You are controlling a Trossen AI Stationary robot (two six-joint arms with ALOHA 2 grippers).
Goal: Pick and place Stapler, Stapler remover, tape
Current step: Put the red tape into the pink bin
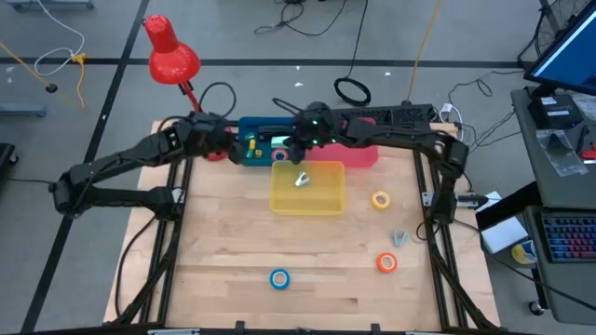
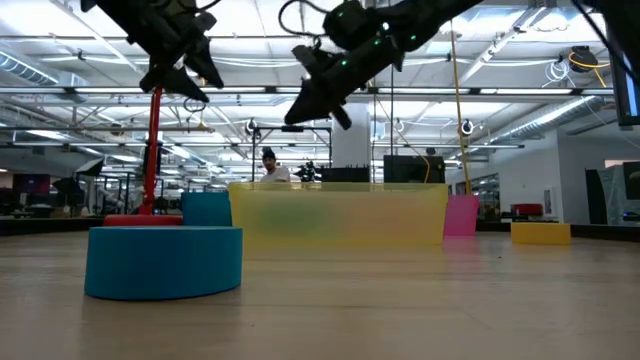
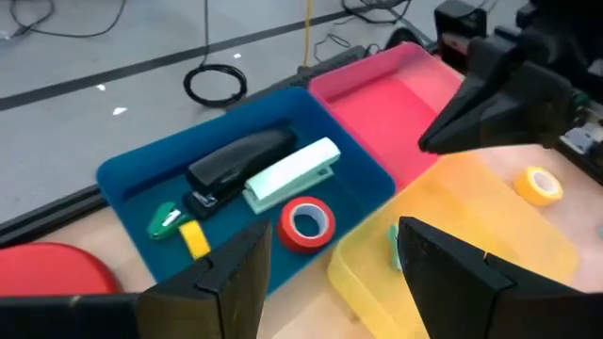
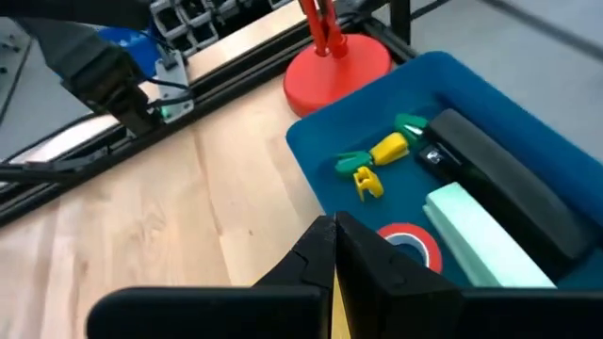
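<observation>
Blue tape (image 1: 279, 277), orange tape (image 1: 386, 263) and yellow tape (image 1: 380, 199) lie loose up front, red tape (image 3: 306, 222) sits binned beside both staplers in the blue tray (image 3: 141, 169), left gripper (image 3: 330, 273) spread empty, right gripper (image 4: 333, 247) pinched shut empty above

A pale wooden surface (image 1: 279, 247) fills the middle of the high view. At its far edge stands a red desk lamp (image 1: 170, 54), its round red base (image 4: 336, 69) just beside a blue tray (image 3: 141, 174). A pink tray (image 3: 382, 99) sits against the blue tray's other side, and a yellow tray (image 1: 321, 200) lies just in front of both. Beyond the surface, a coiled black cable (image 1: 352, 90) and a yellow cord (image 1: 424, 37) lie on the grey floor. In the low view, a person (image 2: 269, 166) shows far back in the room.
</observation>
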